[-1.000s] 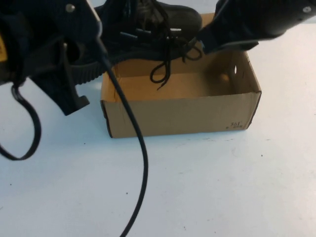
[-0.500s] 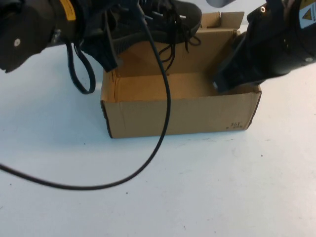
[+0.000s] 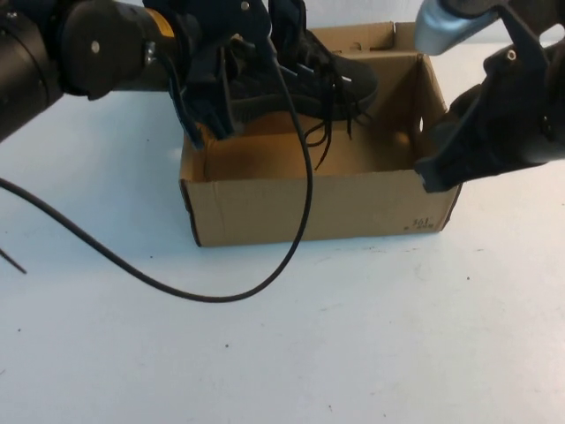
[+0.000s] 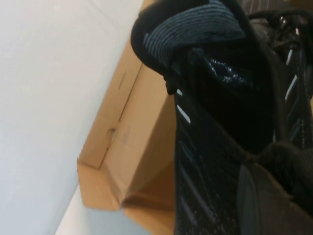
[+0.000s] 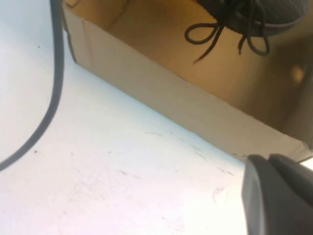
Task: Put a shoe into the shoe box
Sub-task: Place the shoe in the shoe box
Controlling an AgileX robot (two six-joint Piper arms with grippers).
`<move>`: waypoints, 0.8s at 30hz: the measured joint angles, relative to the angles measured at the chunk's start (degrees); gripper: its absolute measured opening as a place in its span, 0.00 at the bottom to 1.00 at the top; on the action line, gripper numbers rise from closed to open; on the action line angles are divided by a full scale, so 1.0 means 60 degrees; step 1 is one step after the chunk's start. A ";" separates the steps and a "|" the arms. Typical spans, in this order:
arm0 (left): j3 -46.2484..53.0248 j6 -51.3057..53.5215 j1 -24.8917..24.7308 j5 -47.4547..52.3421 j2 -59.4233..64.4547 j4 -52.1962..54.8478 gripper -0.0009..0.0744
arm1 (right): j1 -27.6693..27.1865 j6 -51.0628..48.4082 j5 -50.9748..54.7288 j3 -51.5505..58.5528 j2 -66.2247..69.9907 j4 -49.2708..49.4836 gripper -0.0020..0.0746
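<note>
- High view: since the earlier frame the left claw (image 3: 231, 84) had lowered the shoe (image 3: 305, 81), whose toe now dipped inside the open shoe box (image 3: 318, 205), while the right claw (image 3: 441, 168) had dropped from the frame's upper right to the box's right end.
- The shoe's long axis ran across the frame, toe toward the right, heel at upper left, laces (image 3: 331, 119) dangling into the box.
- A black cable (image 3: 305, 190) hung from the left arm in front of the box.
- Left wrist view: the left claw was clenched on the shoe (image 4: 230, 122) at its heel collar, above the box's corner (image 4: 122, 161).
- Right wrist view: the right claw (image 5: 279, 196) sat just beside the box (image 5: 195, 107), clenched.
</note>
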 joint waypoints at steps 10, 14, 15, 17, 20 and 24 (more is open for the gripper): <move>-0.1104 0.1689 0.0262 -0.0067 0.1100 -0.2266 0.04 | 0.0000 0.0319 -0.0055 0.0393 -0.0471 -0.0414 0.01; -0.1630 0.2117 0.0464 -0.0031 0.1567 -0.2872 0.04 | 0.0000 0.0732 0.0243 0.0393 -0.0768 -0.1029 0.01; -0.1756 0.2252 0.0532 0.0011 0.1673 -0.3050 0.04 | 0.0000 0.0909 0.0338 0.0393 -0.0850 -0.1298 0.01; -0.1952 0.2555 0.0664 0.0135 0.1864 -0.3517 0.04 | 0.0000 0.1429 0.0472 0.0393 -0.1069 -0.1928 0.01; -0.2099 0.3298 0.0805 0.0235 0.2195 -0.4472 0.04 | 0.0000 0.2258 0.0528 0.0393 -0.1411 -0.2821 0.01; -0.2136 0.4391 0.0821 0.0391 0.2599 -0.5451 0.04 | 0.0000 0.3062 0.0540 0.0393 -0.1840 -0.3697 0.01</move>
